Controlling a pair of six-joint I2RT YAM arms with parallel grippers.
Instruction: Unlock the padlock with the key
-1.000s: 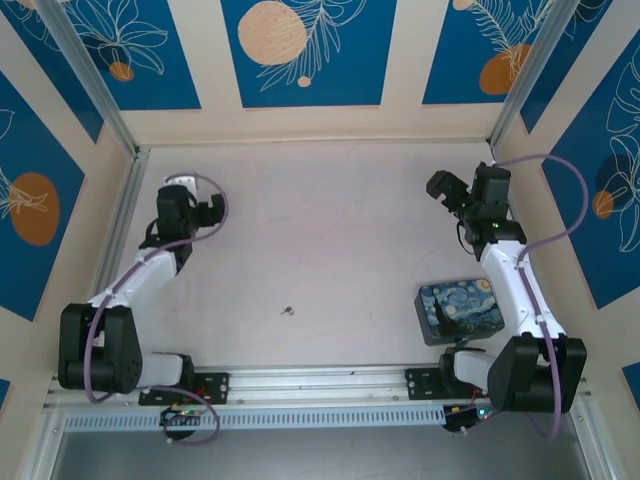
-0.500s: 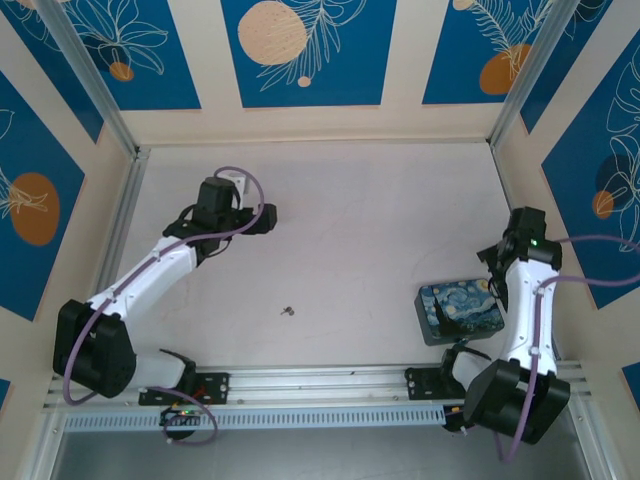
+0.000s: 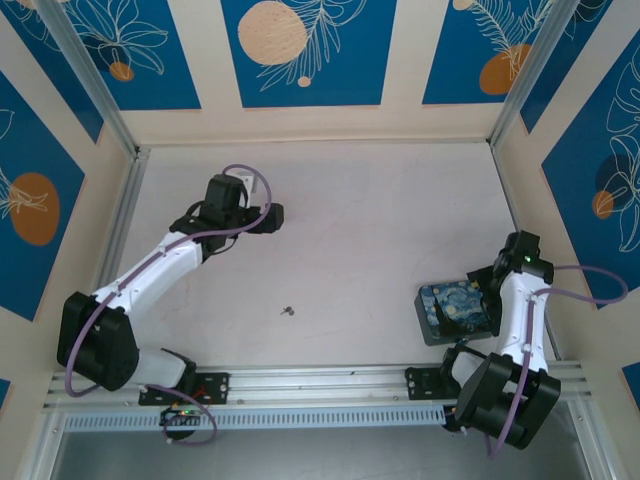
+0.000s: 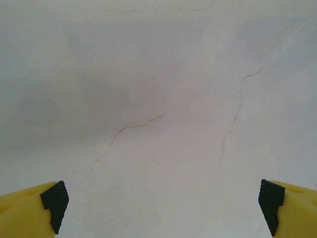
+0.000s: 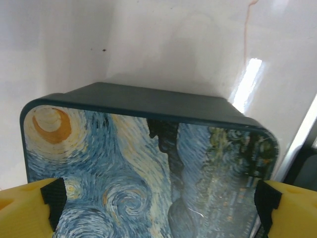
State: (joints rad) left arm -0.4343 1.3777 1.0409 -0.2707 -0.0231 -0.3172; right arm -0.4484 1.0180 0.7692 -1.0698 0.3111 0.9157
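— Key position?
— Tiny dark speck flat on the tabletop, near middle, well apart from both arms. Too small to tell it from the padlock.
— Handling?
— Probably light, stiff, slick metal; pinch across its thin edges.
— Pincers?
— Left pincer wide over bare tabletop; right pincer wide over the swirly-print box.

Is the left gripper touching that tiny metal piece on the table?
Apart: top view shows bare table between left gripper and the tiny metal piece.
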